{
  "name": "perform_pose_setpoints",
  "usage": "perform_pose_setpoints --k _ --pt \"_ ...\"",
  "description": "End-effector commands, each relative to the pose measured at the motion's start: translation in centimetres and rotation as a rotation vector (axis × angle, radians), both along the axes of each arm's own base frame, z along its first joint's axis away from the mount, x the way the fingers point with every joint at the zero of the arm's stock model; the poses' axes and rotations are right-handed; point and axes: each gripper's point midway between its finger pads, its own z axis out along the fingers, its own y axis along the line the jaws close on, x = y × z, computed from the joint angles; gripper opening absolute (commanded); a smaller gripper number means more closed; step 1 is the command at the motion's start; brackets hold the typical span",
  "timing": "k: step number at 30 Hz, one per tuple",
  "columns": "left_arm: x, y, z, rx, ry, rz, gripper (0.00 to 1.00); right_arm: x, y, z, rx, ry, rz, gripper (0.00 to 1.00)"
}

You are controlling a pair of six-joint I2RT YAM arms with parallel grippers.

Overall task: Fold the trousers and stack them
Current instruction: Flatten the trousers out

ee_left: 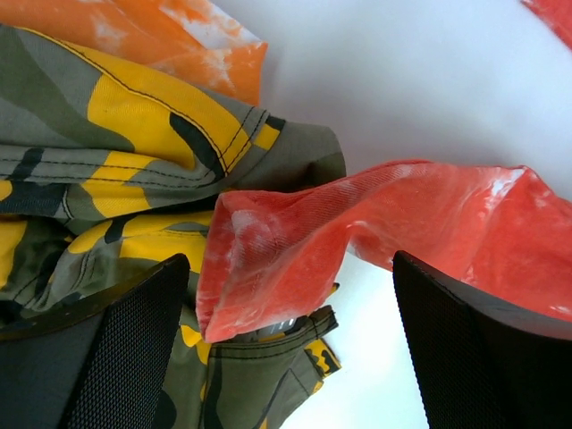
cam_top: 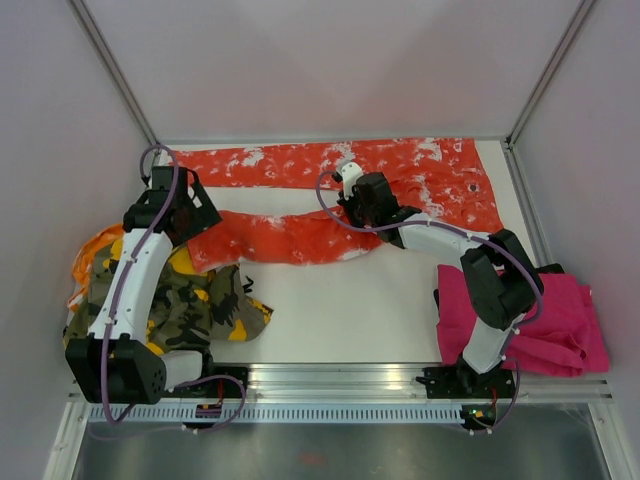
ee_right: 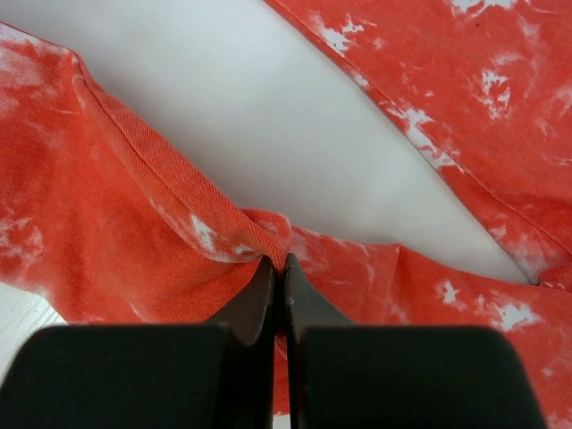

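Orange-red trousers (cam_top: 440,185) with white splatter print lie spread across the far half of the white table (cam_top: 340,310), with the waist to the right and both legs running out to the left. One leg lies along the back edge and the other slants below it, with a strip of bare table between them. The right gripper (cam_top: 346,204) sits on the upper edge of the nearer leg, close to where the legs meet. In the right wrist view its fingers are pressed together (ee_right: 274,259) and pinch a small puckered ridge of the orange-red trousers, whose cloth spreads to either side of the tips. The left gripper (cam_top: 203,224) is at the cuff end of that same leg. In the left wrist view its two black fingers (ee_left: 134,349) stand wide apart, and the rumpled cuff sits in the gap between them (ee_left: 290,264) without being clamped. Under and beside that cuff lie the camouflage trousers (ee_left: 116,134), bunched in a heap at the left side of the table (cam_top: 190,300) beside the left arm. A paler orange blotched cloth (ee_left: 179,31) shows from under their far edge. The pink trousers (cam_top: 565,320) lie loosely piled at the right side, partly hidden behind the right arm and well apart from the other pairs.
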Motion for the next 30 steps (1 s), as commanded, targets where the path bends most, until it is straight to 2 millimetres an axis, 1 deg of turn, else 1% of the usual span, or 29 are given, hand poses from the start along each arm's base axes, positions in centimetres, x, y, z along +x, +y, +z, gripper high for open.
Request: perform_pose_setpoints --k 1,2,4,6,7,8,9,10,11,12,13,14,15,16,17,18,19,20,21,22,23,24,25,26,27,28,29,30 --pt "1.4 0.1 0.4 0.023 -0.042 -0.060 1.00 0.2 0.8 2.9 0.078 -0.056 0.005 0.00" --pt "1.6 -0.2 0.4 0.013 -0.049 -0.072 1.00 0.1 0.8 2.8 0.080 -0.053 0.005 0.00" --pt "2.2 -1.4 0.1 -0.037 -0.064 -0.119 0.98 0.2 0.8 2.7 0.081 -0.054 0.003 0.00" --pt "2.4 -2.1 -0.7 -0.071 -0.060 -0.139 0.90 0.3 0.9 2.8 0.086 -0.058 0.000 0.00" --pt "2.9 -2.3 -0.9 -0.075 -0.076 -0.153 0.81 0.4 0.8 2.9 0.085 -0.061 -0.005 0.00" --pt "2.8 -2.4 -1.4 -0.079 -0.072 -0.158 0.72 0.6 0.4 2.9 0.081 -0.067 -0.024 0.00" --pt "3.2 -2.5 -1.2 -0.078 -0.086 -0.168 0.58 0.8 0.3 3.1 0.088 -0.073 -0.037 0.00" --pt "3.7 -2.4 -0.9 -0.061 -0.106 -0.180 0.29 1.0 0.1 3.3 0.092 -0.078 -0.050 0.00" --pt "4.3 -2.1 0.0 -0.045 -0.137 -0.181 0.15 1.5 -0.4 3.5 0.105 -0.080 -0.080 0.00" --pt "4.8 -2.0 0.9 -0.028 -0.166 -0.194 0.04 1.9 -0.6 3.9 0.116 -0.087 -0.098 0.00" --pt "5.5 -1.8 1.9 0.005 -0.199 -0.218 0.02 2.2 -0.8 4.1 0.125 -0.088 -0.115 0.00" --pt "7.1 -1.7 4.5 0.034 -0.285 -0.230 0.02 2.9 -1.5 4.4 0.137 -0.091 -0.142 0.00" --pt "8.0 -1.4 5.9 0.064 -0.334 -0.237 0.02 3.6 -1.4 5.4 0.166 -0.105 -0.156 0.00" --pt "9.0 -1.1 7.6 0.115 -0.389 -0.263 0.02 4.1 -1.6 5.9 0.193 -0.107 -0.173 0.00" --pt "11.0 -1.1 11.3 0.158 -0.539 -0.279 0.02 4.9 -1.6 7.2 0.224 -0.127 -0.172 0.00" --pt "12.0 -1.1 13.1 0.195 -0.617 -0.302 0.02 5.4 -1.7 7.8 0.241 -0.138 -0.174 0.00" --pt "12.8 -1.1 14.6 0.267 -0.685 -0.350 0.02 5.8 -1.7 8.4 0.257 -0.148 -0.171 0.00" --pt "13.9 -1.5 15.9 0.302 -0.754 -0.385 0.02 6.2 -1.4 9.4 0.274 -0.174 -0.159 0.00" --pt "15.1 -1.5 19.3 0.367 -0.895 -0.393 0.02 6.4 -1.1 10.3 0.285 -0.195 -0.142 0.00" --pt "15.9 -1.0 20.3 0.468 -0.930 -0.422 0.02 6.7 -1.1 10.8 0.282 -0.214 -0.136 0.00" --pt "16.7 -0.8 21.4 0.509 -0.971 -0.417 0.02 6.9 -1.1 11.3 0.282 -0.229 -0.134 0.00" --pt "18.4 1.3 21.1 0.563 -0.969 -0.390 0.02 6.8 -0.5 12.0 0.295 -0.235 -0.099 0.00" --pt "19.0 2.2 21.7 0.582 -0.985 -0.383 0.02 6.7 -0.5 12.4 0.300 -0.240 -0.094 0.00" --pt "19.6 3.4 21.0 0.584 -0.989 -0.417 0.02 6.4 -0.5 12.2 0.279 -0.247 -0.073 0.00" --pt "19.8 4.1 22.0 0.607 -1.064 -0.414 0.02 6.1 -0.6 12.1 0.277 -0.244 -0.067 0.00" --pt "19.7 4.7 22.0 0.625 -1.107 -0.431 0.02 5.5 -0.4 12.6 0.289 -0.246 -0.042 0.00" --pt "19.4 5.6 19.7 0.631 -1.113 -0.493 0.02 4.7 -0.4 11.5 0.286 -0.218 -0.026 0.00" --pt "19.1 6.0 20.7 0.700 -1.204 -0.503 0.02 3.6 0.1 12.0 0.308 -0.210 0.023 0.00"
